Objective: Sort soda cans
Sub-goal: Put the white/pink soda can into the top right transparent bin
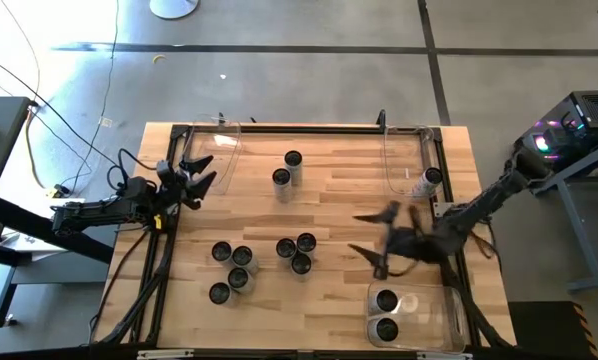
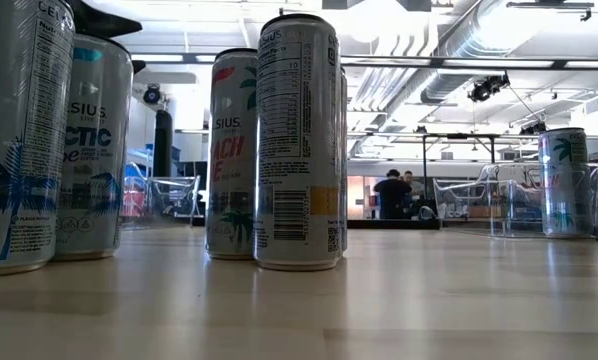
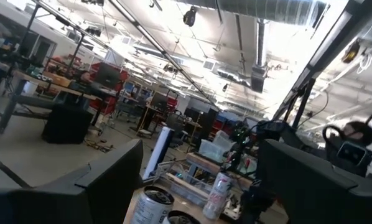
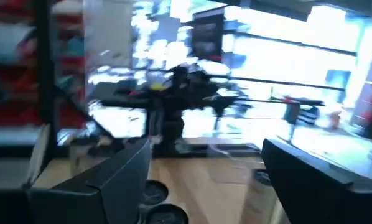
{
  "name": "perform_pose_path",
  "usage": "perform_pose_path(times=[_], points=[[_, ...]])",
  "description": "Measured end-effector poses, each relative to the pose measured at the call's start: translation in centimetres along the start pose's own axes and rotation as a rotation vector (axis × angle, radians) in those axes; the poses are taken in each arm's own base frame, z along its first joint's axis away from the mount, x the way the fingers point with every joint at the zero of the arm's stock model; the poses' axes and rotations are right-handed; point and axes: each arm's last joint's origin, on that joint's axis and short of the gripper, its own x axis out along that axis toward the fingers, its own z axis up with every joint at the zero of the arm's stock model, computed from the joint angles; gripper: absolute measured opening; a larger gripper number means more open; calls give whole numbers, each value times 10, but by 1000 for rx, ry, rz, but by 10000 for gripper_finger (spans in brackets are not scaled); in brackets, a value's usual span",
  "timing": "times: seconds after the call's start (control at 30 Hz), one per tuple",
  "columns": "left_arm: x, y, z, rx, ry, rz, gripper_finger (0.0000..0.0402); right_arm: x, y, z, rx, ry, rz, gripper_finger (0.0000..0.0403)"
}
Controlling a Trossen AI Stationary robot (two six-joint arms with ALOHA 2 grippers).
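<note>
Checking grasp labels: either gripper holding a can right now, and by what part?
Nothing is held. The left gripper is open at the table's left edge, the right gripper open above the table beside the near right bin; no can sits between either pair of fingers.

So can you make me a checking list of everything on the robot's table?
Surface: wooden table, bare wood between the groups.
Job's things: soda cans standing in clusters; two at mid-table; seven more on the near half; two in the near right bin; one in the far right bin.
Clutter: a clear bin at far left, nothing seen in it.
Grippers: left gripper open at the left edge; right gripper open, above the near right bin.
Cables: black bundles down the left edge.
Surroundings: workshop, people far off.
</note>
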Motion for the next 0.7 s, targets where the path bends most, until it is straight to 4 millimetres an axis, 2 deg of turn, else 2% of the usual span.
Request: perform_pose_path(times=[0.1,0.23,0.43,0.53,0.7], points=[[0,0,0,39,4,1,323,25,-20,-9,57,20,140,305],[0,0,0,58,4,1,323,53,-54,-8,78,67,133,305],[0,1,-4,89,40,3,323,81,-93,2,110,61,159,305],[0,2,-7,120,73,12,323,96,-106,2,119,133,118,305],[0,2,-10,134,103,20,323,117,-110,9,106,285,205,306]])
